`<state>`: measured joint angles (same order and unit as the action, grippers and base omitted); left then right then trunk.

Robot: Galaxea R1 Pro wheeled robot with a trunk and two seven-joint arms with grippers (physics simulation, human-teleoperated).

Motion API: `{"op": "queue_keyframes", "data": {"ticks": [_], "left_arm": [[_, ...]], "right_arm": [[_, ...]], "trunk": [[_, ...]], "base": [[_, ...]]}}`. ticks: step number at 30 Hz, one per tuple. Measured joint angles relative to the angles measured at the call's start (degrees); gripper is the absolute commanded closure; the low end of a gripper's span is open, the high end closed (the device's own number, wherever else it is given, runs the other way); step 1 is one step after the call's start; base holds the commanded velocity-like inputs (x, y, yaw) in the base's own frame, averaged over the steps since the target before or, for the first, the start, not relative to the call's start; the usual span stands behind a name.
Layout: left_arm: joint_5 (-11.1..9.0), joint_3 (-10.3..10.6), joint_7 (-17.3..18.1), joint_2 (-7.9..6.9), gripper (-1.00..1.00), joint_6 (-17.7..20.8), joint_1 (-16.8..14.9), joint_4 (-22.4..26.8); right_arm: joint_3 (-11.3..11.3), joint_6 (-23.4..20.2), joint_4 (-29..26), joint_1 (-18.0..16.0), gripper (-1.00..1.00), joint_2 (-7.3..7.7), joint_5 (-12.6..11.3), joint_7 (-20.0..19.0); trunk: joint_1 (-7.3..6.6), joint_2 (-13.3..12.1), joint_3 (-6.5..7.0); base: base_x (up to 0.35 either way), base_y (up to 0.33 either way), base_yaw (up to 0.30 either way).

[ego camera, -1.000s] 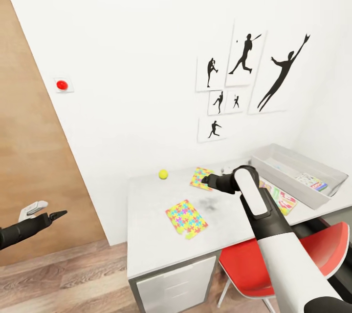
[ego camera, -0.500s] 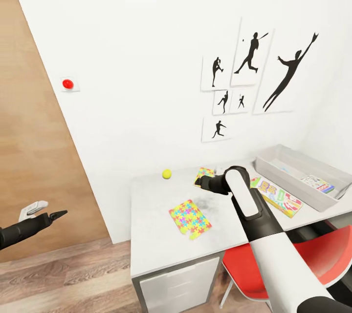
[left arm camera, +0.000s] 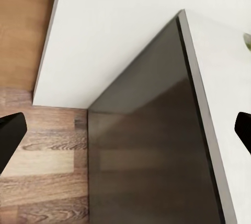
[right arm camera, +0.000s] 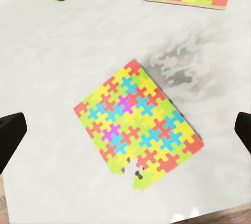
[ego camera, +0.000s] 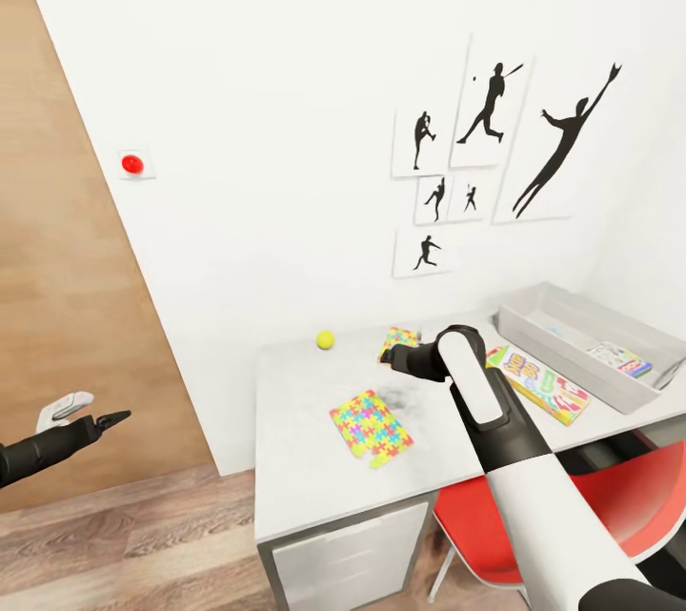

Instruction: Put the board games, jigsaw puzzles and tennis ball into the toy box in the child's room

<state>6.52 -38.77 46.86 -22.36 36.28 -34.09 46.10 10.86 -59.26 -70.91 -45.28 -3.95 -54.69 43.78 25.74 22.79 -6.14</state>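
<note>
At the far left of the head view the left end effector (ego camera: 100,420) hangs over the wood floor (ego camera: 124,535), well apart from the counter (ego camera: 295,458), its forearm cut off by the frame edge; in the left wrist view its two dark tips sit wide apart with nothing between them, released. On the counter the tennis ball (ego camera: 326,339) lies near the wall. The near jigsaw puzzle (ego camera: 371,423) lies flat toward the front edge, with a few pieces missing at one corner in the right wrist view. The second jigsaw puzzle (ego camera: 398,339) is partly hidden behind the right end effector (ego camera: 389,356), which hovers above the counter; the right wrist view shows its tips spread wide, empty. A long board game box (ego camera: 543,385) lies beside the toy box (ego camera: 534,320), its near end clear of the right arm; its lettering is too small to read. Inside the toy box lies a small board game (ego camera: 621,359), label illegible. A red chair (ego camera: 610,497) is partly hidden behind the arm
</note>
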Motion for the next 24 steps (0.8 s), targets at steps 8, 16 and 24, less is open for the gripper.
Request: {"op": "queue_keyframes", "data": {"ticks": [8, 16, 24], "left_arm": [[0.0, 0.0, -0.02, 0.0, -1.0, 0.0, 0.0, 0.01], [0.0, 0.0, -0.09, 0.01, -1.0, 0.01, 0.0, 0.0], [0.0, 0.0, 0.02, 0.08, -1.0, -0.36, 0.0, -0.01]], "right_arm": [[0.0, -0.02, 0.31, 0.0, -1.0, 0.0, 0.02, 0.0], [0.0, -0.05, 0.37, 0.0, -1.0, 0.0, 0.02, -0.11], [-0.25, -0.27, 6.32, -0.02, -1.0, 0.61, 0.0, -0.75]], "trunk": [[-0.01, 0.0, 0.0], [-0.02, 0.0, 0.0], [0.01, -0.01, 0.0]], "base": [[0.194, 0.086, 0.0], [0.179, 0.042, 0.0], [0.108, 0.016, 0.0]]}}
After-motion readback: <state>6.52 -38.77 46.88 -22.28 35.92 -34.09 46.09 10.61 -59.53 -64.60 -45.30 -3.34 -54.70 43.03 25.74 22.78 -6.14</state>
